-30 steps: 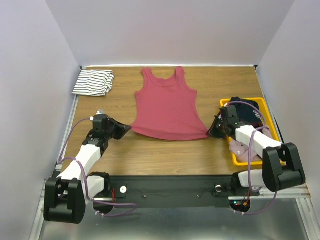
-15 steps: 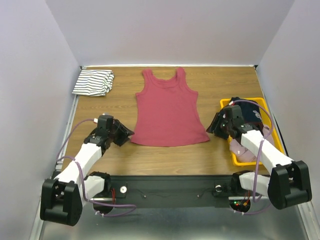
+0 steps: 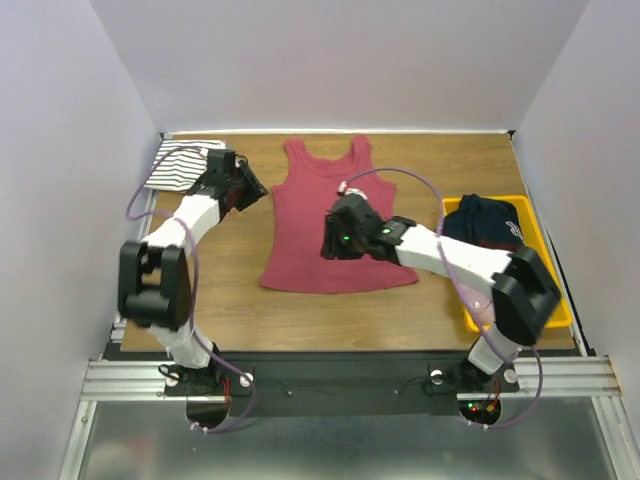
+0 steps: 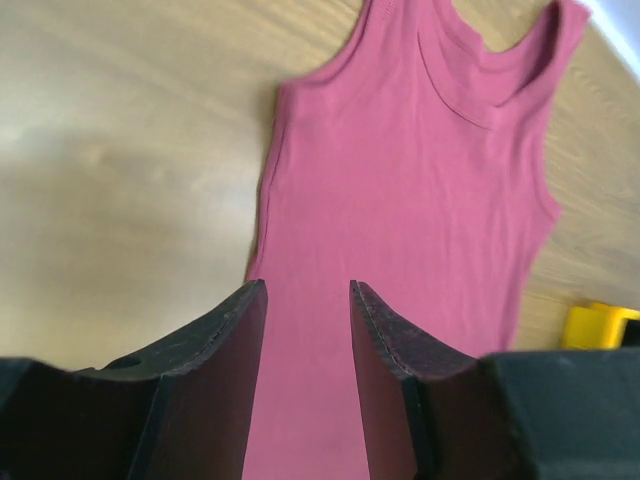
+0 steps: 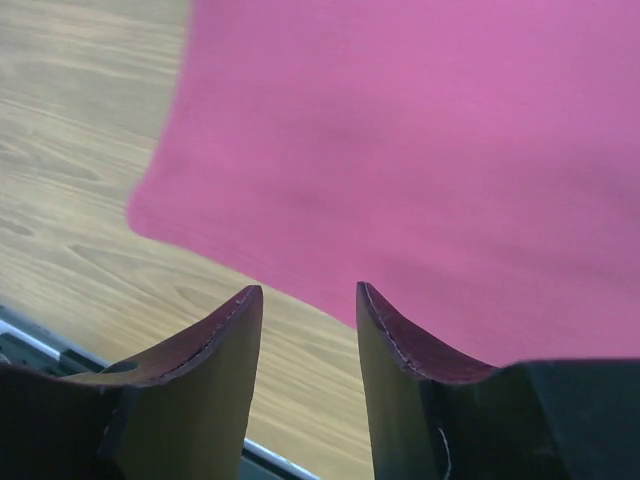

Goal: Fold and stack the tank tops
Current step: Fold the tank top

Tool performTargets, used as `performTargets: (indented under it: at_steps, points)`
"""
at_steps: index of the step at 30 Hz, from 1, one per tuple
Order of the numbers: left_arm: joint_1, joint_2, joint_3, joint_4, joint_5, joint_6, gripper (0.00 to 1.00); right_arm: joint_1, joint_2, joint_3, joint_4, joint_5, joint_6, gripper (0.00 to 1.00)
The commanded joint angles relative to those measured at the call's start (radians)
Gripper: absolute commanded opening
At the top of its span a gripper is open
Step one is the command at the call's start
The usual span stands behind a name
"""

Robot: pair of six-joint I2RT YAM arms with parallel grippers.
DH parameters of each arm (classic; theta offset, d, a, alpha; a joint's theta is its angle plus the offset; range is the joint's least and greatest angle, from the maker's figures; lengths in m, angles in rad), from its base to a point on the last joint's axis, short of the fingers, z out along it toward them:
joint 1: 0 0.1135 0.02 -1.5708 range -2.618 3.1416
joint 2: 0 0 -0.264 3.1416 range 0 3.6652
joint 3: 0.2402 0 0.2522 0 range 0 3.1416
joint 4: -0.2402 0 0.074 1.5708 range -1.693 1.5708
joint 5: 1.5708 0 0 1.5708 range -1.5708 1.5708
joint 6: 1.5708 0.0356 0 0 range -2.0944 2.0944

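Presently the dark red tank top lay flat and unfolded on the wooden table, straps toward the far edge and hem toward the arms; the left wrist view showed its upper part with neckline and armholes spread open; the right wrist view showed its lower body and one hem corner against the wood grain. The striped tank top sat as a folded bundle in the far left corner, well apart from the red one.

The left gripper was between the two tops, just beside the red top's left armhole edge; its fingers stood moderately apart with nothing between them. The right gripper was over the middle of the red top; its fingers were likewise parted and empty; contact with the cloth could not be determined in either case.

A yellow bin stood at the right side of the table holding a dark garment; a pale print on that garment was too small to read.

Compared with half a second before: both grippers had left the near hem corners; the left arm had reached far forward to the armhole; the right arm had swung inward across the cloth; the red top and the striped bundle held their positions.
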State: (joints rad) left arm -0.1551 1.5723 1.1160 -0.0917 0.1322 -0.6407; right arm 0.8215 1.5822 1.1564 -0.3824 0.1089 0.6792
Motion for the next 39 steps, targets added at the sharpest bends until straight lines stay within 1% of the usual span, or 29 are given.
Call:
performTargets:
  at_steps: [1,2,3,4,5,6,8,12,17,23,31,35,37,39]
  points:
    - [0.006,0.214,0.189,0.023,0.105,0.166,0.51,0.114,0.149,0.198,0.051,0.066,0.003,0.47]
    - [0.008,0.257,0.230,-0.003,0.122,0.179,0.51,0.131,0.179,0.230,0.051,0.064,0.002,0.47]
    - [0.009,0.329,0.304,-0.009,0.166,0.194,0.52,0.161,0.234,0.282,0.053,0.066,0.003,0.47]
    - [0.008,0.357,0.335,-0.013,0.188,0.226,0.52,0.177,0.258,0.305,0.053,0.067,0.003,0.47]
    - [0.008,0.382,0.364,-0.037,0.188,0.236,0.52,0.191,0.286,0.328,0.053,0.072,0.000,0.47]
    - [0.008,0.418,0.413,-0.052,0.157,0.242,0.54,0.218,0.309,0.350,0.053,0.078,0.000,0.46]
    - [0.009,0.448,0.459,-0.078,0.136,0.268,0.54,0.246,0.377,0.403,0.051,0.083,-0.004,0.46]
    - [0.011,0.531,0.511,-0.117,0.118,0.297,0.54,0.304,0.466,0.485,0.051,0.107,-0.010,0.46]
    - [0.011,0.542,0.502,-0.106,0.115,0.297,0.54,0.326,0.539,0.534,0.048,0.167,-0.017,0.46]
    - [0.011,0.545,0.495,-0.098,0.116,0.296,0.54,0.329,0.588,0.574,0.027,0.235,-0.013,0.46]
    - [0.011,0.560,0.495,-0.088,0.136,0.286,0.53,0.340,0.665,0.627,0.011,0.250,-0.020,0.46]
    - [0.011,0.560,0.498,-0.086,0.136,0.286,0.53,0.347,0.674,0.637,0.000,0.262,-0.021,0.45]
    - [0.011,0.560,0.499,-0.089,0.135,0.285,0.53,0.349,0.668,0.626,-0.006,0.264,-0.017,0.36]
    - [0.011,0.563,0.505,-0.094,0.130,0.285,0.52,0.349,0.648,0.597,-0.007,0.265,-0.012,0.31]
